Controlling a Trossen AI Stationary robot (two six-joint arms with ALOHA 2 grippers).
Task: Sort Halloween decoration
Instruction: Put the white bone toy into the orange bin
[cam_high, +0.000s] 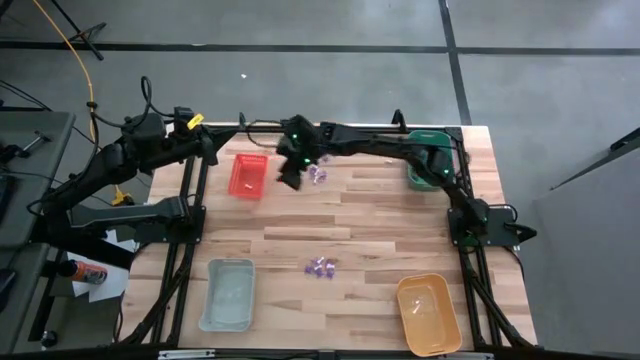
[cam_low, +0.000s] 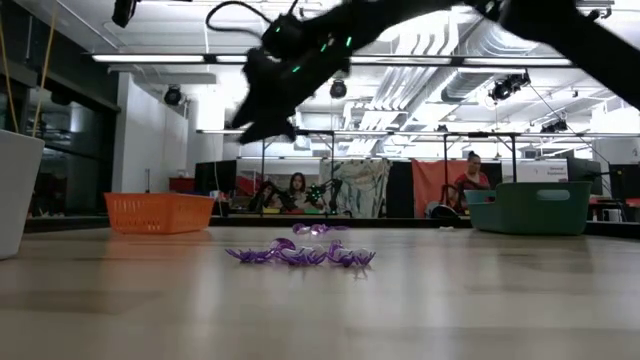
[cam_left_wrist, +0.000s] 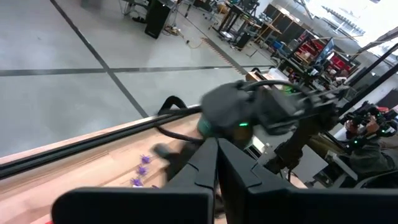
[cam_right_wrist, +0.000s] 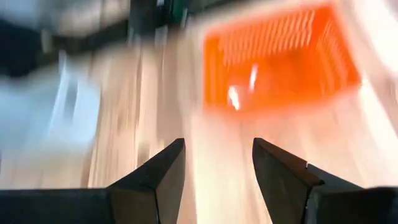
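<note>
Closest under the overhead camera, stretched long and nearly straight from the far right corner along the back of the table: right arm, its right pincer (cam_high: 292, 170) partly open and gripping nothing. Just to that pincer's right, a small group of purple decoration pieces (cam_high: 318, 175); just to its left, the red tray (cam_high: 248, 175); well toward the near edge from it, a second purple group (cam_high: 320, 266). Folded away at the far left corner, the left pincer (cam_high: 205, 140). From table height: hangs high above and behind the second purple group, wrist tipped downward. Past the left wrist: clenched on nothing, fingers pressed together. Past the right wrist: jaws apart over bare wood, red tray straight ahead. Probably a fresh pick next: centre over one piece at the group's edge, descend straight, straddle it, close gently to avoid scattering neighbours.
</note>
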